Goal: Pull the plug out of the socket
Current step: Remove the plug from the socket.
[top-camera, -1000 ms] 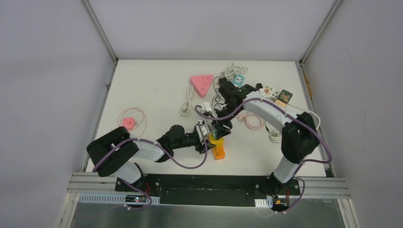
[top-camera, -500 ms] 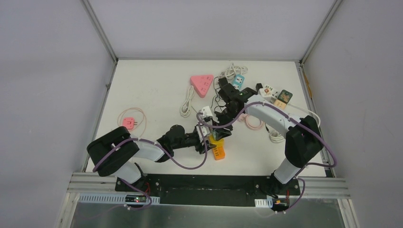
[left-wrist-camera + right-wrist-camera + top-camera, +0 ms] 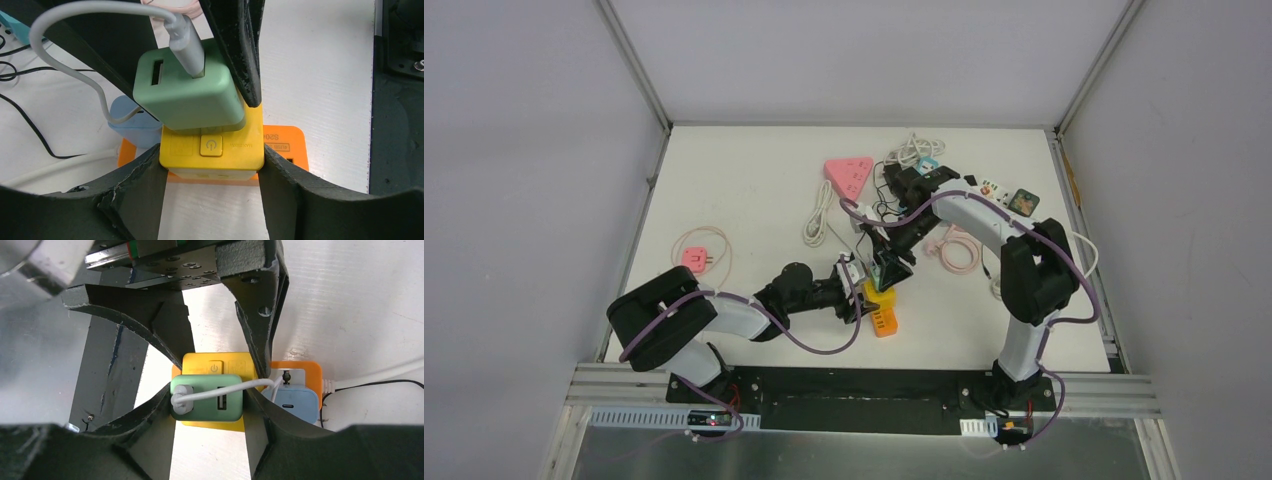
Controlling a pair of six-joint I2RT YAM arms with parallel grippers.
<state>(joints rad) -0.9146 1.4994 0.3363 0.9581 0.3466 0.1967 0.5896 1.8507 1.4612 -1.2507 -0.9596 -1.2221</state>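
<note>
A green plug (image 3: 187, 97) with a white cable in its USB port sits seated on top of a yellow cube socket (image 3: 212, 150). The socket stands on an orange power strip (image 3: 285, 145) near the table's front middle (image 3: 880, 296). My left gripper (image 3: 212, 165) is shut on the socket's two sides, low down. From above, my right gripper (image 3: 207, 400) is shut on the green plug (image 3: 207, 407), one finger on each side. In the top view both grippers meet there, left gripper (image 3: 861, 285) and right gripper (image 3: 890, 270).
A pale blue adapter (image 3: 295, 402) is plugged into the orange strip beside the socket. Farther back lie a pink triangular strip (image 3: 849, 177), a white cable (image 3: 819, 213), a pink cable coil (image 3: 959, 250) and several small adapters (image 3: 1004, 195). A pink plug (image 3: 695, 259) lies left.
The right arm's elbow and forearm have swung left and toward the back, while its gripper stays on the plug. The left arm, socket and plug have not visibly moved.
</note>
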